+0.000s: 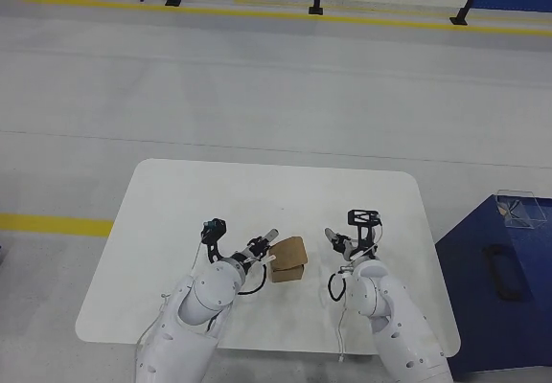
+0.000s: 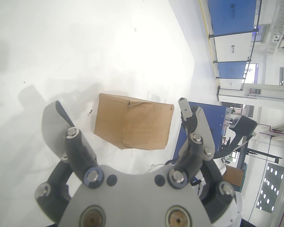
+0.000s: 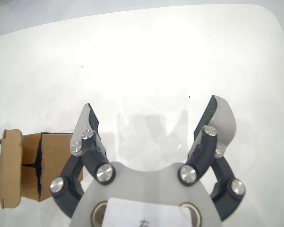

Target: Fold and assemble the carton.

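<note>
A small brown carton (image 1: 288, 259) rests on the white table (image 1: 190, 201), near the front middle. In the left wrist view the carton (image 2: 132, 126) is a box shape with a creased seam on its upper face. My left gripper (image 2: 119, 105) is open just in front of it, one finger on each side and neither touching. In the top view the left gripper (image 1: 264, 241) sits at the carton's left edge. My right gripper (image 3: 151, 103) is open over bare table, with the carton (image 3: 30, 164) beside it. That end has folded flaps and one flap (image 3: 9, 168) sticking outward. The right gripper (image 1: 341, 241) is a short gap from the carton.
A dark blue cabinet (image 1: 506, 278) stands off the table's right side, with a clear plastic container (image 1: 520, 206) on it. A yellow line (image 1: 36, 224) runs on the floor to the left. The table's far half is bare white surface.
</note>
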